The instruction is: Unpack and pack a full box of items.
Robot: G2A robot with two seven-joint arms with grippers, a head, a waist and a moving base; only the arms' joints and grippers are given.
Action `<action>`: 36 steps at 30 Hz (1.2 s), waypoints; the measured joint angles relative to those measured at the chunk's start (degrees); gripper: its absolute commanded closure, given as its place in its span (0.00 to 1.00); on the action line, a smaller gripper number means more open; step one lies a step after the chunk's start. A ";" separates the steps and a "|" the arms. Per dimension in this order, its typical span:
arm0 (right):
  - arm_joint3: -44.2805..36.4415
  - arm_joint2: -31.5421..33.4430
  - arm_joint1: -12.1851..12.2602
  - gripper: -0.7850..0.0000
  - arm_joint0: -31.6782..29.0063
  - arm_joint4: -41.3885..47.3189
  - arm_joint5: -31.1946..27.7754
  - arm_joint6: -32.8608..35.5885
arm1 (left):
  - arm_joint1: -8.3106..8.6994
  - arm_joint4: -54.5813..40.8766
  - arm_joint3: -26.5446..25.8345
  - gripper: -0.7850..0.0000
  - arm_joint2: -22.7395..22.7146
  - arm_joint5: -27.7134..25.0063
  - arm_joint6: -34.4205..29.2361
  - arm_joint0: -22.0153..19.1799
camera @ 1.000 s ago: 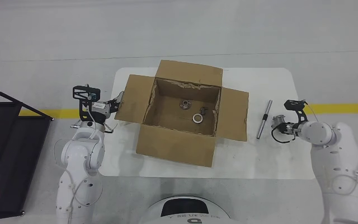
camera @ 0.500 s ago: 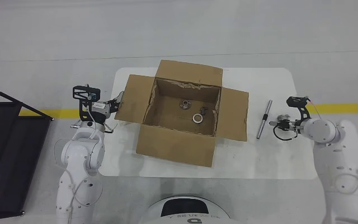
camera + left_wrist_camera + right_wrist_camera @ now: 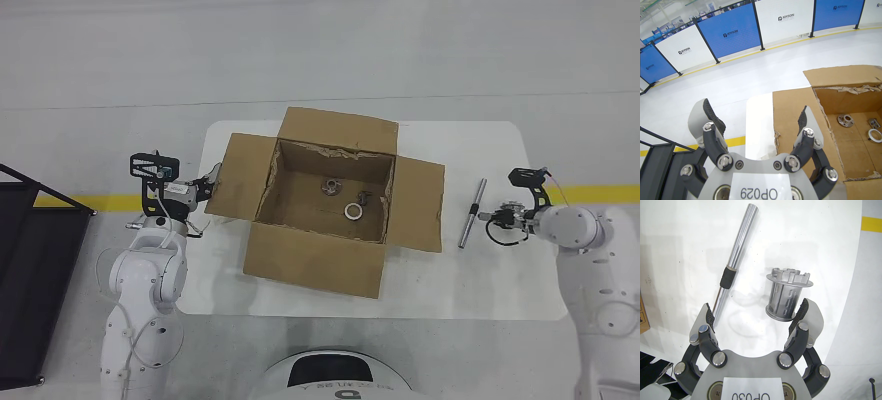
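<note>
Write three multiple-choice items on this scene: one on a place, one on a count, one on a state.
1. Where does the rod lie?
A) inside the box
B) on the table beside the box
C) across the box's flaps

2. How many metal parts lie in the box?
A) one
B) three
C) five

3. How does the right gripper stand?
A) open
B) shut on the rod
C) shut on a box flap

Answers:
1 B: the rod lies flat on the white table, apart from the box.
2 B: the left wrist view shows a flange, a block and a ring on the box floor.
3 A: its fingers are spread wide, with the rod beside one finger and not clamped.
</note>
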 measured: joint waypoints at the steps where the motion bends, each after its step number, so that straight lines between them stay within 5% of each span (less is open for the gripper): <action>1: -0.03 -0.03 0.02 0.00 0.08 0.25 -0.17 0.03 | 0.00 0.00 0.00 0.00 0.00 0.00 0.00 0.00; 13: 1.89 2.48 0.70 0.00 1.88 3.11 2.99 -0.14 | 0.00 0.00 0.00 0.00 0.00 0.00 0.00 0.00; 36: 20.24 -10.39 -0.64 0.00 15.98 2.06 0.22 -2.62 | 0.00 0.00 0.00 0.00 0.00 0.00 0.00 0.00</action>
